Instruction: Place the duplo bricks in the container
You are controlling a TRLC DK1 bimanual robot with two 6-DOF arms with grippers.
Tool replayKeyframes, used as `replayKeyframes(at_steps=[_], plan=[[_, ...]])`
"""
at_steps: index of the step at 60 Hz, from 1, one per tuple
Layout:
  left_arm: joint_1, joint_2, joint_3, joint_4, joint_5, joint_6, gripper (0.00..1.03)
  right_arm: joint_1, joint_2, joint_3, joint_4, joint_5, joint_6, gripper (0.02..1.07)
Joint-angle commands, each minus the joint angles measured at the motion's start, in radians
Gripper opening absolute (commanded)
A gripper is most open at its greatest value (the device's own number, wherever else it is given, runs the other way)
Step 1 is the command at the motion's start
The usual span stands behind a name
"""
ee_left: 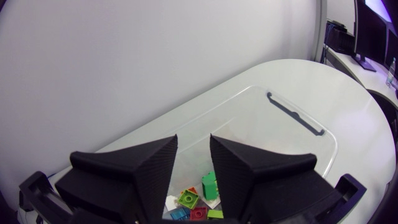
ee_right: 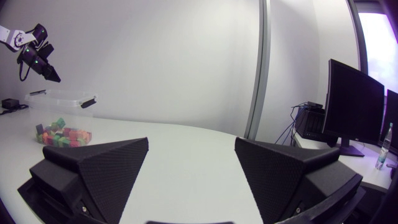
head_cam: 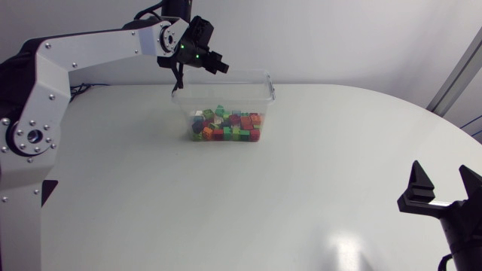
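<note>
The clear plastic container [head_cam: 260, 81] stands on the white table [head_cam: 316, 173] toward 12 o'clock from its middle in the head view. All the duplo bricks [head_cam: 226, 126] that show lie inside it: a mixed heap of red, green, yellow, blue and white pieces that covers the floor of the tub on the side nearest the camera. No brick lies loose on the tabletop.

The left arm [head_cam: 90, 47] comes in from the 9 o'clock edge and stretches across to the tub. The left gripper [head_cam: 220, 65] hangs above the rim at the container's 11 o'clock corner, clear of the bricks. In the left wrist view its two fingers [ee_left: 152, 177] stand a narrow gap apart, with nothing between them. Through that gap, under the gripper, a green brick [ee_left: 209, 185] stands on end beside a lime-green square one [ee_left: 188, 199]. A dark handle strip [ee_left: 295, 114] runs along the container wall ahead of the gripper.

The right gripper [head_cam: 444, 188] sits low at about 4 o'clock, near the table's edge and well apart from the container. Its fingers [ee_right: 102, 168] are spread wide and hold nothing. Across the table from it, the right wrist view shows the tub with the coloured heap inside.
</note>
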Motion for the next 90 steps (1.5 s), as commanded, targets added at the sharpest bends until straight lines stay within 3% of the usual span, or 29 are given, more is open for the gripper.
replayKeyframes(at_steps=[1, 3, 4, 9, 14, 22, 25, 31, 39, 46, 90], plan=[[0.008, 0.028, 0.042, 0.017, -0.025, -0.041, 0.72, 0.007, -0.007, -0.021, -0.008, 0.007, 0.03, 1.02], [0.007, 0.03, 0.036, 0.017, -0.045, -0.043, 0.93, 0.013, -0.007, -0.021, -0.008, 0.005, 0.03, 1.02], [0.005, 0.027, 0.028, 0.017, -0.054, -0.044, 0.99, 0.018, -0.007, -0.021, -0.008, 0.005, 0.029, 1.02], [0.0, -0.024, -0.023, 0.017, -0.083, -0.044, 0.99, 0.03, -0.008, -0.021, -0.01, -0.001, 0.026, 1.02], [-0.006, -0.13, -0.13, 0.084, -0.191, -0.067, 0.99, 0.047, -0.008, -0.021, -0.01, -0.003, 0.026, 1.02], [0.002, -0.288, -0.296, 0.176, -0.214, -0.061, 0.93, 0.061, -0.008, -0.021, -0.01, -0.003, 0.026, 1.02], [0.011, -0.341, -0.343, 0.181, -0.218, -0.061, 0.98, 0.076, -0.008, -0.022, -0.01, -0.003, 0.026, 1.02], [0.031, -0.436, -0.441, 0.224, -0.238, -0.066, 1.0, 0.093, -0.008, -0.021, -0.007, -0.001, 0.026, 1.02], [0.03, -0.568, -0.599, 0.326, -0.344, -0.057, 1.0, 0.099, -0.008, -0.022, -0.01, -0.003, 0.016, 1.02], [0.033, -0.719, -0.762, 0.446, -0.344, -0.038, 1.0, 0.102, -0.008, -0.022, -0.01, -0.003, 0.013, 1.02], [0.082, -1.556, -1.443, 0.498, -0.343, -0.127, 0.99, 0.121, -0.008, -0.021, -0.011, -0.007, -0.031, 1.02]])
